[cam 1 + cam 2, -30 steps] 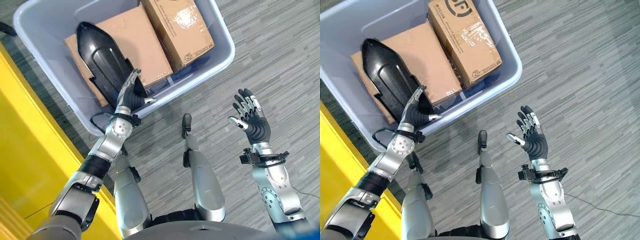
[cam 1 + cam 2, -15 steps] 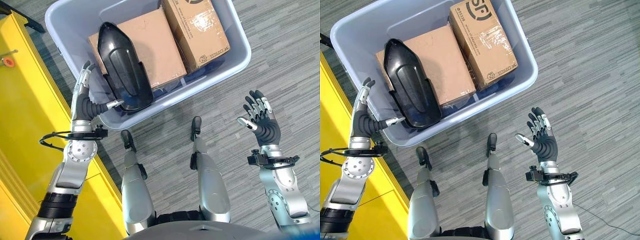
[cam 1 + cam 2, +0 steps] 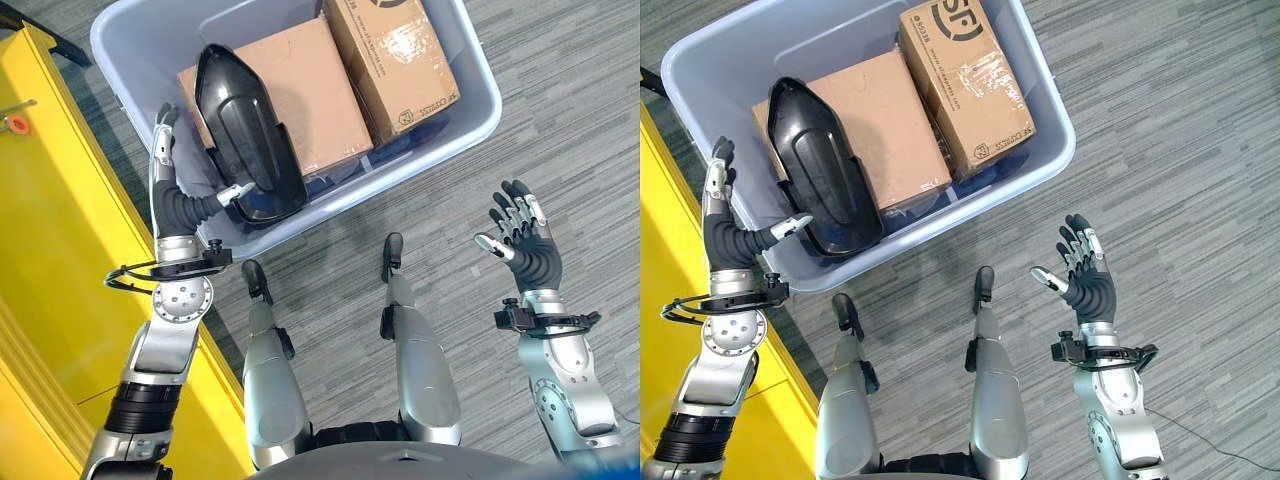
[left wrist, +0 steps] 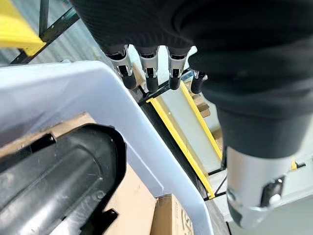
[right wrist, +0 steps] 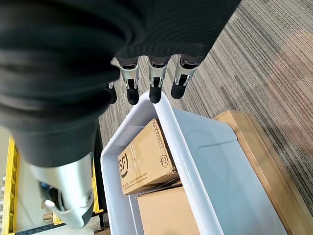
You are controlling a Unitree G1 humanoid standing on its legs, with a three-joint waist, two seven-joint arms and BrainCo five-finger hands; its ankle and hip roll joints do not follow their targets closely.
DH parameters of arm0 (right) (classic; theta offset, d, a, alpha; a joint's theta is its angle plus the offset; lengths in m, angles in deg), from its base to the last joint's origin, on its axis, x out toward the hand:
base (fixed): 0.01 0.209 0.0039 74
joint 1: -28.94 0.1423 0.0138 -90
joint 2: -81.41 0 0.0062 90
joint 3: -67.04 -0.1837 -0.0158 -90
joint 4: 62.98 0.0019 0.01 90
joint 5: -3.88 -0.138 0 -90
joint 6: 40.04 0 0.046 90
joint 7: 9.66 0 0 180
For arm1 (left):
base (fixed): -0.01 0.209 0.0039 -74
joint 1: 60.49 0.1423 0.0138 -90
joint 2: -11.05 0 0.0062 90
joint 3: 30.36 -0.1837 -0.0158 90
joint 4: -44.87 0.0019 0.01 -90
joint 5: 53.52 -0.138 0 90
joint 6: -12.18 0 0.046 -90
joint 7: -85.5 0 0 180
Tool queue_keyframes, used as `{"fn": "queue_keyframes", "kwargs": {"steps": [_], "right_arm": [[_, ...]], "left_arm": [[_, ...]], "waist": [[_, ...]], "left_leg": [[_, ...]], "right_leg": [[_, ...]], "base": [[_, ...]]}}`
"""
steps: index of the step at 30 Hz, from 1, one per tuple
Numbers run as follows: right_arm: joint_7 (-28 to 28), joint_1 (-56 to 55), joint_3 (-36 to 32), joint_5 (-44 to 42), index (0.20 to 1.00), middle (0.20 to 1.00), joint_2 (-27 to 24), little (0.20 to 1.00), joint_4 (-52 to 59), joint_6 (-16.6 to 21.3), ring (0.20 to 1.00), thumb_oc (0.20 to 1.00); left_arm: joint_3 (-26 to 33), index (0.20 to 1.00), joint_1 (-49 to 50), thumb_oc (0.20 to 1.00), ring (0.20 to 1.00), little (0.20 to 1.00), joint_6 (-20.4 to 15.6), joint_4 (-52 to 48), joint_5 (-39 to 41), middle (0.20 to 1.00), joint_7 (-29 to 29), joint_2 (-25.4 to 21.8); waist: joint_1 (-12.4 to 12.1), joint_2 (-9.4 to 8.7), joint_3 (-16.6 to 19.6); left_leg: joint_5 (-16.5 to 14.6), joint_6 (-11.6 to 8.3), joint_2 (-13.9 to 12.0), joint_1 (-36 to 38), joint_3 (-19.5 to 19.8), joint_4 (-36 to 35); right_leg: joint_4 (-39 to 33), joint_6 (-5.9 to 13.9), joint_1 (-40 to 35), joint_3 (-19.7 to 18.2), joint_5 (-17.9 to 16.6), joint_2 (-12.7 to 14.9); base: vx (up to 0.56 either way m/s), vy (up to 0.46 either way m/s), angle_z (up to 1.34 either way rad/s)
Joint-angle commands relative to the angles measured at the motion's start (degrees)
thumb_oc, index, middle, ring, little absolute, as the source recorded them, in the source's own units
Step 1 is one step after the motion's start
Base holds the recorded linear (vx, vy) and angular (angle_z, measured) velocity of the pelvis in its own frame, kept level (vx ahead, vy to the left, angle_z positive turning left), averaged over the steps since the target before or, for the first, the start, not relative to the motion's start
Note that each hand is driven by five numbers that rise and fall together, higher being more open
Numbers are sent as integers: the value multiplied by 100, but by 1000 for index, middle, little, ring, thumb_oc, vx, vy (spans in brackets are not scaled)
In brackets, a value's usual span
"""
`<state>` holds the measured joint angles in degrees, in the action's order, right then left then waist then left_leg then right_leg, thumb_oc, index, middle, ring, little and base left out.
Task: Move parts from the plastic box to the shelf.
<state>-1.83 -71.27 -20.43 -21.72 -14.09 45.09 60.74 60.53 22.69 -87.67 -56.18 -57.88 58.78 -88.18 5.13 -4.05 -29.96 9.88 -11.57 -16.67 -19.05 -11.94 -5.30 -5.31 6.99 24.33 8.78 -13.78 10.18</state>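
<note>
A long black moulded part (image 3: 245, 130) lies in the lilac plastic box (image 3: 150, 50), resting on a flat cardboard box (image 3: 300, 90). My left hand (image 3: 172, 205) is raised at the box's near left corner, open. Its fingers (image 4: 146, 68) point straight ahead past the rim, and its thumb reaches toward the part's near end (image 4: 54, 181). It holds nothing. My right hand (image 3: 525, 255) hangs open over the floor at the right, palm inward and empty.
A second cardboard box (image 3: 395, 50) lies at the right side of the plastic box. The yellow shelf (image 3: 50, 250) runs along the left, close behind my left arm. Grey striped floor (image 3: 560, 100) spreads to the right of the box.
The view shifted a second ago. My left hand has gone from the black part's near end to the box's left corner, and has risen clearly. The right hand barely moved.
</note>
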Motion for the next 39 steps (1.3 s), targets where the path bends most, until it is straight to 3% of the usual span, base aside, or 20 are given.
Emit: {"fn": "queue_keyframes", "kwargs": {"steps": [1, 5, 6, 20, 28, 39], "right_arm": [[107, 152, -275, 159, 1000, 1000, -61, 1000, 182, 374, 1000, 1000], [156, 184, -223, 151, 1000, 1000, -45, 1000, 161, 360, 1000, 1000], [169, 180, -215, 155, 1000, 1000, -44, 1000, 149, 348, 1000, 1000], [157, 260, -33, 9, 1000, 1000, -90, 1000, 132, 312, 1000, 1000], [130, 280, 4, -48, 1000, 1000, -149, 1000, 128, 313, 1000, 1000], [136, 226, 57, -96, 1000, 1000, -205, 1000, 142, 303, 1000, 1000]], "left_arm": [[148, 1000, -372, 1000, 1000, 1000, -354, 215, 507, 1000, -241, -265], [100, 1000, -668, 1000, 1000, 1000, -331, 560, 767, 1000, -394, -165], [116, 1000, -726, 1000, 1000, 1000, -300, 644, 756, 1000, -450, -161], [122, 1000, -1556, 1000, 1000, 1000, -370, 1687, 1373, 1000, -867, -146], [98, 1000, -1830, 1000, 1000, 1000, -153, 2197, 1059, 1000, -1076, -326], [41, 1000, -2080, 1000, 1000, 1000, -76, 2843, 1250, 1000, -1207, -327]], "waist": [[185, -210, 121], [215, -253, 49], [225, -247, 84], [343, -373, 21], [390, -442, 19], [440, -499, 18]], "left_leg": [[-214, 161, -53, 17, 8, 150], [-95, 211, -59, -73, -29, 188], [-212, 162, -66, -10, 2, 160], [-204, 160, -61, -177, -16, 214], [-191, 145, -73, -317, 7, 255], [-190, 137, -89, -494, 54, 336]], "right_leg": [[298, 417, -434, 15, 843, 650], [336, 366, -337, 17, 751, 631], [327, 407, -387, -1, 860, 622], [358, 403, -202, -26, 837, 589], [382, 404, -105, -7, 826, 563], [403, 396, -14, 3, 829, 536]], "base": [[79, -1, 0], [-3, 1, 0], [0, 0, 0], [5, 1, 1], [0, 0, 0], [0, 0, 0]]}}
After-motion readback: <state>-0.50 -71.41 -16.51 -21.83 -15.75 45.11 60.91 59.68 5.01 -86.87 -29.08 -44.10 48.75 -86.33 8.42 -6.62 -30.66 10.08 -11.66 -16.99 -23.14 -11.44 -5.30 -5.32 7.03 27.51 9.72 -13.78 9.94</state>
